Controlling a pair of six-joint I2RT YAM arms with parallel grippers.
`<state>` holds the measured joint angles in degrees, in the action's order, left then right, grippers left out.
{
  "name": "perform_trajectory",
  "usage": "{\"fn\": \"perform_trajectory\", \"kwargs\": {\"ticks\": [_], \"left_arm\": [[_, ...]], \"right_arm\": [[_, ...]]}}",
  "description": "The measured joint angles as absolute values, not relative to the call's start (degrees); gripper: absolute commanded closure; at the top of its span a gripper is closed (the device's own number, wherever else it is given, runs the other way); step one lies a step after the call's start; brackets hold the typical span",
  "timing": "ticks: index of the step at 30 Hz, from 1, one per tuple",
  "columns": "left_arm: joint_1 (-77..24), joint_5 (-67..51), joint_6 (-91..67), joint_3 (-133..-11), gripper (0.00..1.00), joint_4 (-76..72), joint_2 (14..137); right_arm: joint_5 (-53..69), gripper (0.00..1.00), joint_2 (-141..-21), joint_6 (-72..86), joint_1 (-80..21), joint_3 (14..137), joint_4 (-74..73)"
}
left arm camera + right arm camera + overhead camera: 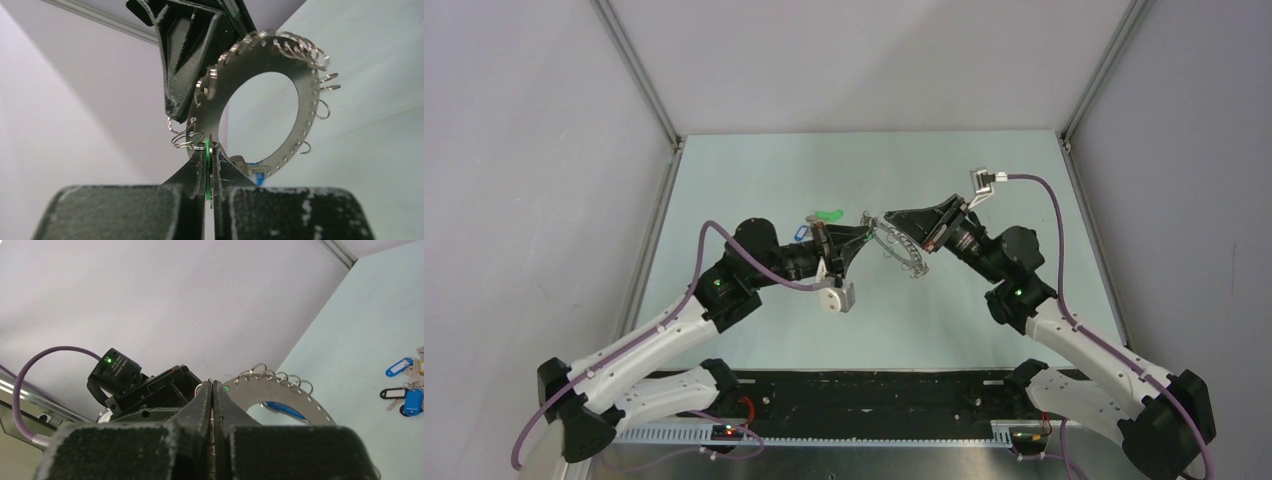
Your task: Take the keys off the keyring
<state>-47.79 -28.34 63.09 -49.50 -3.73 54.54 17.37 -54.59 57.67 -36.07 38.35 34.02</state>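
The keyring (902, 250) is a flat silver ring with holes round its rim and several small split rings, held in the air between both grippers. My left gripper (865, 233) is shut on a thin green-tagged key (207, 175) hanging at the ring's lower edge (305, 100). My right gripper (886, 219) is shut on the ring's edge close by; in the right wrist view its fingertips (206, 390) pinch the ring's rim (300, 392). A silver key (239, 162) with a blue tag shows behind the ring's bottom.
A loose heap of keys with blue and green tags (816, 222) lies on the pale green table behind the left gripper; it also shows in the right wrist view (406, 390). Metal frame posts stand at the table's back corners.
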Motion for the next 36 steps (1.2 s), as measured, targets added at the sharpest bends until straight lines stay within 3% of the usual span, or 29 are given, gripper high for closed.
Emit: {"fn": "perform_trajectory", "kwargs": {"ticks": [1,3,4,6,10,19,36], "left_arm": [[-48.1,-28.2,63.2,-49.5,1.0,-3.6,54.9],[-48.3,-28.0,63.5,-49.5,1.0,-3.4,55.4],[-48.3,-27.8,63.5,-49.5,1.0,-3.2,55.4],[-48.4,-27.5,63.5,-49.5,1.0,-3.1,55.4],[-48.6,-27.2,63.6,-49.4,1.0,-1.6,55.3],[-48.6,-27.2,64.1,-49.4,1.0,-0.7,53.4],[-48.7,-27.8,64.5,-49.4,1.0,0.2,53.1]], "right_arm": [[17.4,1.0,-54.6,57.9,-35.9,38.3,34.0],[17.7,0.91,-54.6,57.9,-35.6,38.3,34.0],[18.1,0.77,-54.6,57.8,-35.4,38.3,33.8],[18.9,0.62,-54.6,57.2,-34.8,38.3,33.3],[20.4,0.48,-53.9,52.9,-33.6,38.3,30.0],[24.7,0.49,-50.0,34.5,-33.5,38.3,22.3],[34.4,0.57,-51.9,5.4,-37.1,39.3,26.3]]}}
